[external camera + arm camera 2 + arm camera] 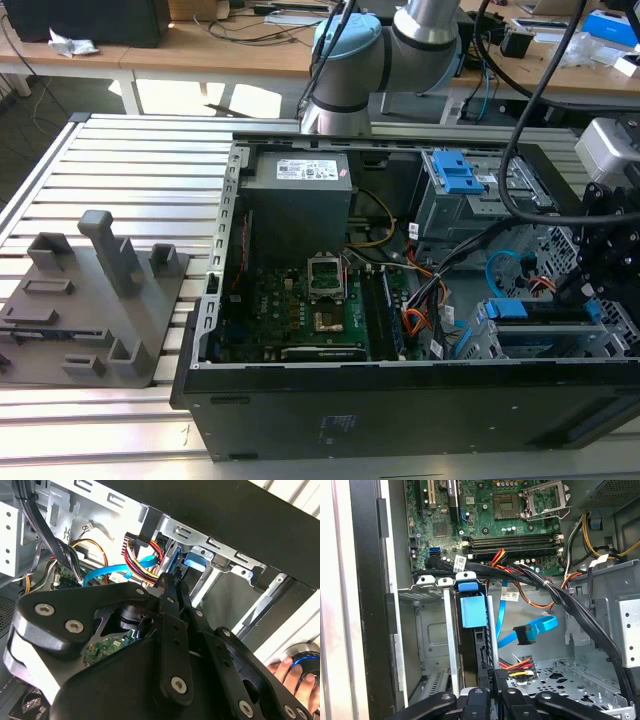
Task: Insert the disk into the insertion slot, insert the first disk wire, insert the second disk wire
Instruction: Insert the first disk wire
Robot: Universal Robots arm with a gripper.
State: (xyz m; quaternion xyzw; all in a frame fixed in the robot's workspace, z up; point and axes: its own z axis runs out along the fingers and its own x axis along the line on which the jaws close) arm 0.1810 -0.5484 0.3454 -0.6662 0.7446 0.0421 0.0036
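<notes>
beside disk in insertion slot, fingers clenched on first disk wire; second disk wire loose.

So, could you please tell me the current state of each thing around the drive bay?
disk: seated upright in the insertion slot.
first disk wire: connector end pinched by the gripper, right beside the disk.
second disk wire: loose, its connector hanging unplugged.
gripper: shut on the first disk wire.
computer case: side panel off, inside exposed.
</notes>
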